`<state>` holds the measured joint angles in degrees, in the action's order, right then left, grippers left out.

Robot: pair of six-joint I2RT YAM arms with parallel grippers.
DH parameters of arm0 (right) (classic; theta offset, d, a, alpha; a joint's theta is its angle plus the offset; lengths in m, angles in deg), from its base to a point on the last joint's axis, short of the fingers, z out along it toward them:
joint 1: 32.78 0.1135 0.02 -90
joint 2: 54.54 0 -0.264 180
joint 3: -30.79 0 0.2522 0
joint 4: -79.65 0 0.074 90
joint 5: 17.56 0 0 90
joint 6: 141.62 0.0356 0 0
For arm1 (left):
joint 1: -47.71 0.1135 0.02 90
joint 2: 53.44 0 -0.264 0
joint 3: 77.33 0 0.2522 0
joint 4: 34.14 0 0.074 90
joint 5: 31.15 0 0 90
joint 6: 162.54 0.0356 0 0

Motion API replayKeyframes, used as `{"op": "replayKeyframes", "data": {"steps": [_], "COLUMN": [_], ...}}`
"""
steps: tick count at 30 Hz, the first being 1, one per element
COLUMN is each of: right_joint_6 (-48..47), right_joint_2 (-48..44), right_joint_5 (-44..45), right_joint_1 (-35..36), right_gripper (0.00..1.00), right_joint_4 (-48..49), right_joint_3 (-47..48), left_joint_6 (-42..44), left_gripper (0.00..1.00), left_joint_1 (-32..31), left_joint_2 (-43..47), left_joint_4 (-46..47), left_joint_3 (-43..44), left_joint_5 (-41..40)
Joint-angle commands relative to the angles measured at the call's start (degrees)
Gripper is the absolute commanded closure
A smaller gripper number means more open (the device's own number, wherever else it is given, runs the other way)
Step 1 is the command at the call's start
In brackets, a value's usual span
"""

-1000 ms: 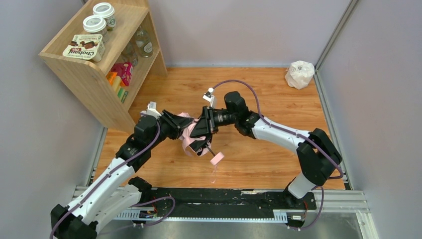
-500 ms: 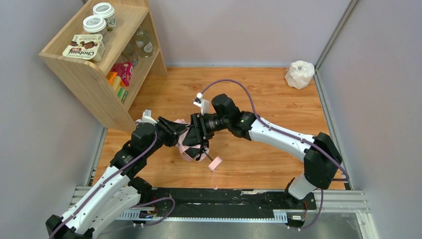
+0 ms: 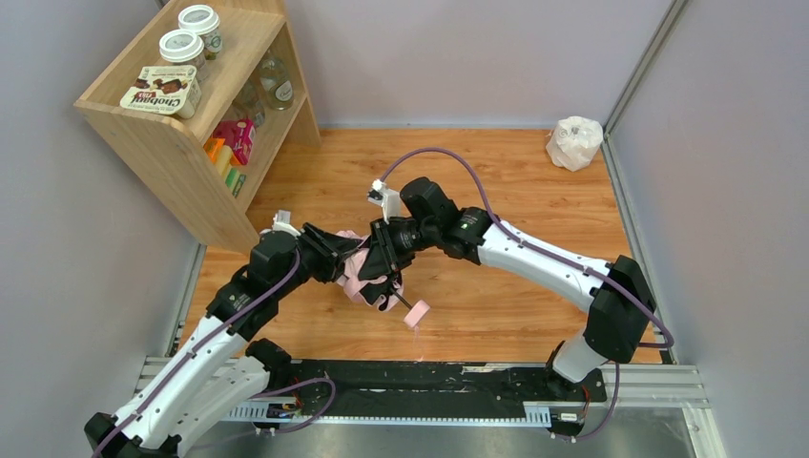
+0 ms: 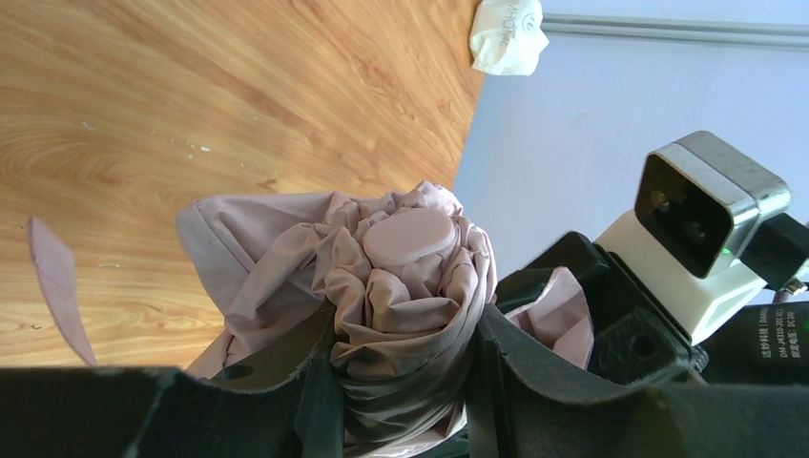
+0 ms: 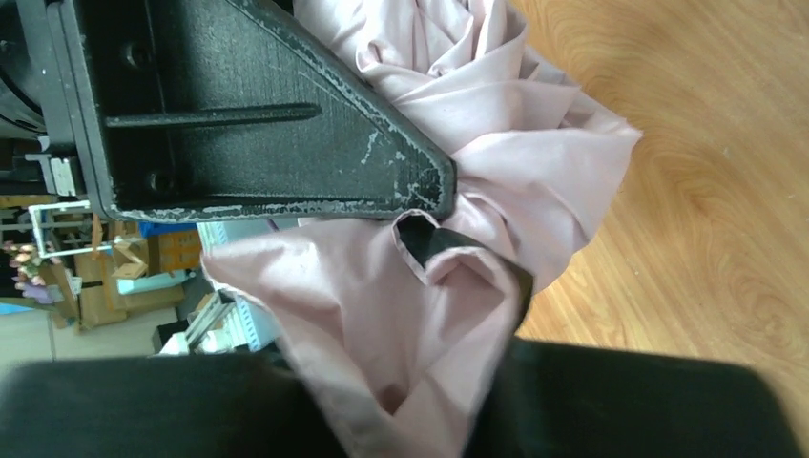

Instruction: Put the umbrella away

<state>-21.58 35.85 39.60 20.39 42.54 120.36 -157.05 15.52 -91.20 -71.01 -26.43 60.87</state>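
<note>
Table (image 3: 534, 181) — both jaws tight on umbrella (image 4: 410, 277)

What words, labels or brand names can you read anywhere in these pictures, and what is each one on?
"Choboy", as far as it can be read: on the box atop the wooden shelf.
Jar labels: too small to read.
White bag print: blurred.
Right arm's sticker: too small to read.
</note>
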Motion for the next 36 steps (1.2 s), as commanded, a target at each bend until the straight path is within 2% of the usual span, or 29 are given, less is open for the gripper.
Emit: {"op": "replayKeyframes", "data": {"steps": [1,2,3,4,5,6,7,10,14,16,21,27,30,31,33,34,36], "right_joint_6": [2.19,4.3,6.41,8.43,10.63,13.26,15.64,20.66,20.76,21.55,22.34,13.82,14.43,14.87,17.4,17.77,16.46], "right_joint_2": [-2.32,-2.76,-3.81,-4.6,-5.22,-6.09,-6.89,-8.03,-8.74,-8.74,-7.51,-5.05,-4.26,-4.43,-4.26,-3.91,-3.82], "right_joint_5": [-8.7,-9.95,-10.83,-12.23,-13.64,-14.7,-16.01,-18.57,-19.8,-20.77,-24.72,-27.72,-30.35,-30.79,-32.8,-33.51,-34.13], "right_joint_1": [0.36,-0.16,-0.69,-1.22,-1.92,-2.88,-3.59,-5.26,-5.79,-5.71,-5.36,-5.53,-5.27,-5.27,-5.27,-5.27,-5.44], "right_gripper": [1.0,1.0,1.0,1.0,1.0,1.0,1.0,1.0,1.0,1.0,1.0,1.0,1.0,1.0,1.0,1.0,1.0], "right_joint_4": [9.88,13.13,15.33,18.23,21.13,22.81,27.79,32.75,31.88,32.14,32.94,19.41,20.97,21.42,26.05,26.51,23.98], "right_joint_3": [1.46,-0.03,-1.7,-2.76,-4.08,-5.31,-6.63,-8.13,-8.05,-8.14,-8.31,-4.71,-5.32,-5.41,-5.93,-5.85,-4.71], "left_joint_6": [-2.69,-1.72,0.46,2.31,3.03,4.08,4.09,3.74,3.91,3.48,5.23,9.7,12.96,14.45,14.64,14.81,14.02], "left_gripper": [1.0,1.0,0.95,0.72,0.6,0.34,0.3,0.3,0.29,0.29,0.28,0.27,0.27,0.27,0.36,0.47,0.61], "left_joint_1": [0.02,-0.07,0.02,0.02,0.02,0.02,0.02,0.02,0.02,0.02,0.02,0.02,0.02,-0.07,0.02,0.02,0.02], "left_joint_2": [-0.04,0.83,1.37,2.59,3.38,4.87,5.5,8.92,10.51,10.43,4.82,-2.05,-4.25,-4.78,-5.57,-5.75,-4.96], "left_joint_4": [-2.91,-2.64,-2.64,-2.64,-2.81,-3.16,-3.6,-2.46,-3.08,0.24,7.29,15.02,20.98,27.27,33.18,36.44,41.38], "left_joint_3": [1.88,1.79,1.7,1.61,1.09,0.74,-0.14,-3.04,-4.19,-5.15,-4.54,-3.4,-3.57,-4.7,-6.81,-7.69,-9.98], "left_joint_5": [-0.62,-1.05,-1.32,-1.84,-1.85,-1.85,-1.85,-1.67,-1.23,-0.97,0.79,4.74,6.93,7.73,9.4,9.84,9.5]}}
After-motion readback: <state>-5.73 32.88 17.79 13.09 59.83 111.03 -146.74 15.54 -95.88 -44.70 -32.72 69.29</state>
